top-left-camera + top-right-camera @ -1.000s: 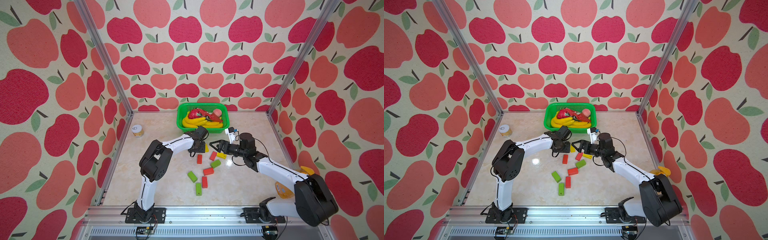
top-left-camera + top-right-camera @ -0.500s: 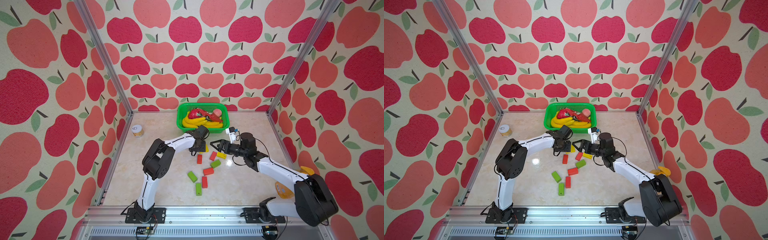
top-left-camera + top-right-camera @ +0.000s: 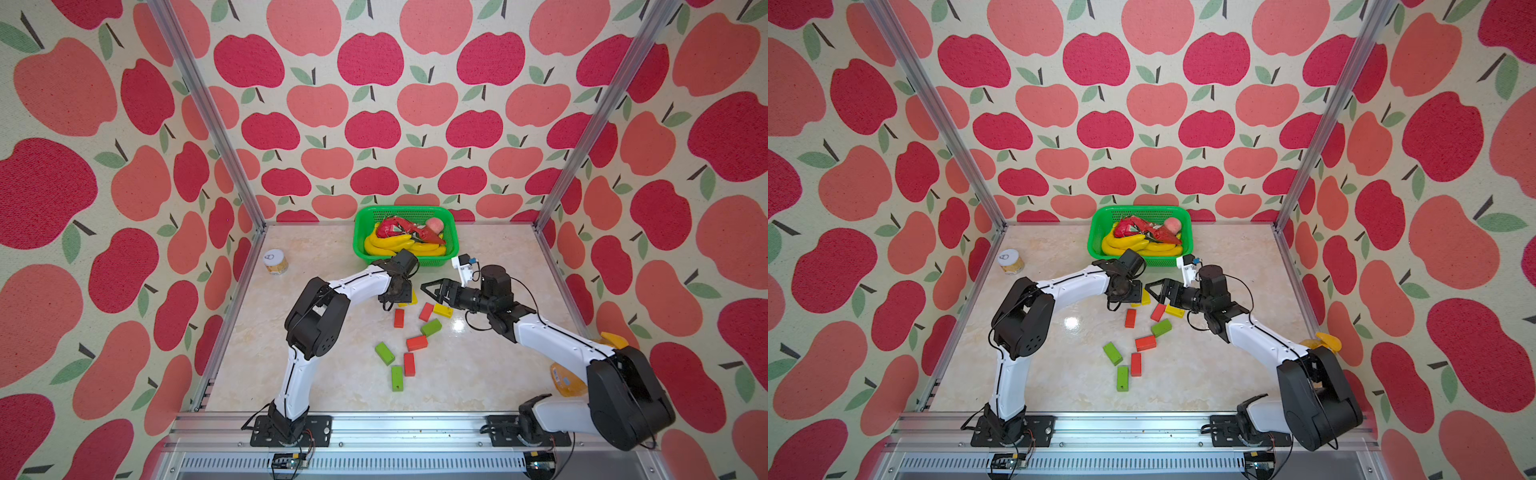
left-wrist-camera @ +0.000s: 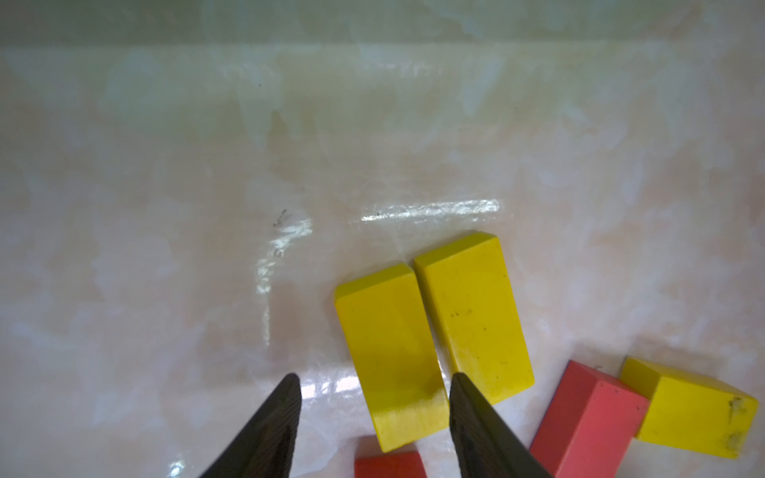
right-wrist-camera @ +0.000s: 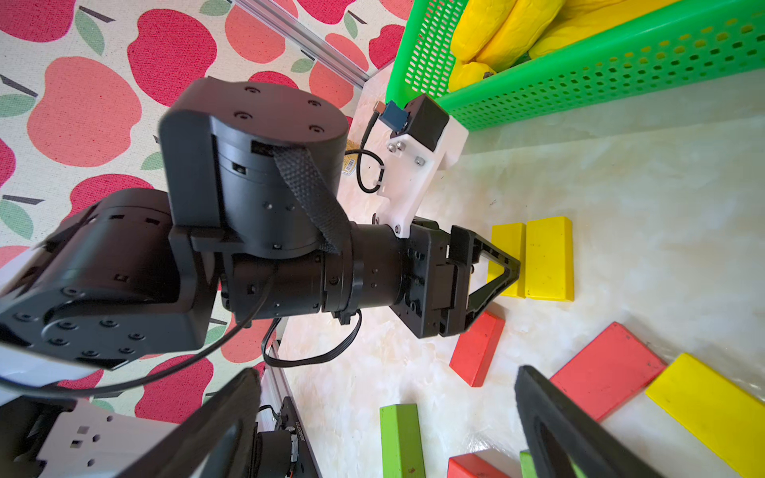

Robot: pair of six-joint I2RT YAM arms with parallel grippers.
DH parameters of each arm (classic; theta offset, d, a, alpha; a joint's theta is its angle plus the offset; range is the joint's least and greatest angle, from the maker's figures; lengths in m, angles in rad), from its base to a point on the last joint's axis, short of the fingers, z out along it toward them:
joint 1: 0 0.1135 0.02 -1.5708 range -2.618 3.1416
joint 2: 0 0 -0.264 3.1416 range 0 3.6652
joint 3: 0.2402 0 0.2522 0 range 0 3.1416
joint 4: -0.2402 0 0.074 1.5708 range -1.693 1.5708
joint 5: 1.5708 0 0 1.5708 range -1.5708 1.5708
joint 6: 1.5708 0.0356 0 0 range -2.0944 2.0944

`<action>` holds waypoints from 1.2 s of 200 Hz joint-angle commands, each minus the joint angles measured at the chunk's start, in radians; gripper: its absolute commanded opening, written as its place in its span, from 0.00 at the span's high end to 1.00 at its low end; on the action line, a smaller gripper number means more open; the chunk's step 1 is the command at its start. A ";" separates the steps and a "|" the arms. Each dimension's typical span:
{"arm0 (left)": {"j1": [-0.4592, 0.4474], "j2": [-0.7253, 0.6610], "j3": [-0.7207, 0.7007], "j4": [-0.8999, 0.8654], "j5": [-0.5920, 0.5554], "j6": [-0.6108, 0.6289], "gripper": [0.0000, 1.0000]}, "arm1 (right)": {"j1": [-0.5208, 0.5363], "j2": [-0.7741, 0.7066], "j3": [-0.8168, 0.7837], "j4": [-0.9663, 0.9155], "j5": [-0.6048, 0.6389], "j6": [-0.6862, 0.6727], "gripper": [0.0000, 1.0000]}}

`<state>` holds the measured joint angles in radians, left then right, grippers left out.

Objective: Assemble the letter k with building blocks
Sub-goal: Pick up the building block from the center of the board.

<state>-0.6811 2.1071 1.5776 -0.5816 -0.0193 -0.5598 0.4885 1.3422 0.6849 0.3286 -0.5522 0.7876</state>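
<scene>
Here the left jaws stand spread over the end of one yellow block [image 4: 389,351]. One tip sits above its corner and the other is clear of it over bare bench [image 4: 165,207], so we see no pinch. A second yellow [image 4: 472,314] lies flush against it. The right jaws hang wide apart and empty, near that pair.

We judge the K barely begun. Beyond the two yellows, the third yellow [image 3: 443,310], four reds [image 3: 417,343] and three greens [image 3: 385,353] lie loose and skewed at mid-bench, forming no stem or arms. Nearly all the placing is left.

The bench is glossy pale marble print, with glare. At the back sits a green basket [image 3: 405,209] of bananas [image 3: 390,245], and a jar [image 3: 275,262] stands off to one side. Apple-print walls [image 3: 374,124] on a metal frame [image 3: 208,112] close in three sides.
</scene>
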 commanded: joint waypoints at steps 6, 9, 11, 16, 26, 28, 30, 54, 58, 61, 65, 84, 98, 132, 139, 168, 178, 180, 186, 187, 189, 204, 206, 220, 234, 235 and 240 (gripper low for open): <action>0.007 0.039 0.037 -0.048 -0.019 -0.004 0.39 | -0.008 0.006 0.006 0.013 -0.015 0.008 0.01; 0.007 0.039 0.036 -0.049 -0.019 -0.004 0.39 | -0.006 0.006 0.007 0.013 -0.016 0.008 0.01; 0.006 0.040 0.036 -0.048 -0.018 -0.003 0.39 | -0.006 0.006 0.007 0.013 -0.016 0.009 0.01; 0.006 0.040 0.035 -0.046 -0.017 -0.005 0.39 | -0.007 0.005 0.007 0.013 -0.017 0.008 0.01; 0.006 0.042 0.032 -0.044 -0.013 -0.006 0.40 | -0.007 0.002 0.006 0.012 -0.018 0.008 0.01; 0.005 0.042 0.032 -0.043 -0.013 -0.007 0.40 | -0.007 0.002 0.007 0.012 -0.017 0.008 0.01; 0.006 0.043 0.032 -0.043 -0.013 -0.008 0.40 | -0.007 0.001 0.007 0.012 -0.018 0.008 0.01; 0.005 0.044 0.030 -0.045 -0.016 -0.011 0.41 | -0.007 -0.003 0.007 0.009 -0.014 0.005 0.01; 0.005 0.044 0.030 -0.045 -0.015 -0.011 0.41 | -0.007 -0.003 0.007 0.009 -0.014 0.005 0.01; 0.005 0.044 0.030 -0.045 -0.015 -0.011 0.41 | -0.007 -0.003 0.007 0.009 -0.014 0.005 0.01; 0.006 0.045 0.031 -0.046 -0.015 -0.011 0.42 | -0.007 -0.002 0.007 0.009 -0.015 0.005 0.01; 0.006 0.054 0.043 -0.053 -0.019 -0.006 0.45 | -0.007 0.000 0.008 0.009 -0.015 0.007 0.01; 0.009 0.063 0.053 -0.061 -0.019 -0.005 0.45 | -0.007 0.000 0.007 0.009 -0.014 0.007 0.01; 0.008 0.067 0.056 -0.074 -0.028 -0.004 0.47 | -0.007 0.003 0.008 0.008 -0.015 0.006 0.01; 0.009 0.069 0.057 -0.076 -0.030 -0.003 0.47 | -0.007 0.003 0.008 0.009 -0.014 0.007 0.01; 0.012 0.076 0.057 -0.080 -0.031 -0.002 0.54 | -0.007 0.004 0.007 0.009 -0.014 0.007 0.01; 0.012 0.076 0.060 -0.084 -0.034 0.000 0.58 | -0.008 0.002 0.005 0.008 -0.012 0.005 0.01; 0.012 0.076 0.059 -0.084 -0.034 0.000 0.59 | -0.007 0.003 0.007 0.008 -0.012 0.005 0.01; 0.012 0.077 0.059 -0.087 -0.036 0.001 0.61 | -0.007 0.003 0.007 0.009 -0.012 0.005 0.01; 0.012 0.077 0.060 -0.088 -0.036 0.002 0.62 | -0.007 0.004 0.007 0.009 -0.012 0.004 0.01; 0.013 0.078 0.061 -0.089 -0.036 0.003 0.63 | -0.007 0.004 0.007 0.008 -0.012 0.005 0.01; 0.015 0.081 0.065 -0.101 -0.041 0.009 0.68 | -0.007 0.005 0.007 0.009 -0.011 0.005 0.01; 0.016 0.080 0.065 -0.102 -0.042 0.009 0.69 | -0.008 0.005 0.006 0.009 -0.012 0.004 0.01; 0.018 0.075 0.061 -0.107 -0.047 0.016 0.78 | -0.008 0.003 0.004 0.009 -0.009 0.006 0.01; 0.018 0.064 0.057 -0.111 -0.047 0.025 0.86 | -0.008 -0.003 -0.002 0.017 -0.005 0.016 0.01; 0.018 0.063 0.056 -0.113 -0.048 0.026 0.87 | -0.007 -0.004 -0.002 0.018 -0.006 0.017 0.01; 0.018 0.057 0.054 -0.115 -0.052 0.027 0.90 | -0.008 -0.006 -0.005 0.021 -0.003 0.019 0.01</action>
<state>-0.6716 2.1605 1.6203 -0.6346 -0.0422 -0.5514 0.4877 1.3422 0.6849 0.3286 -0.5518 0.7887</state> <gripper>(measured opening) 0.329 0.993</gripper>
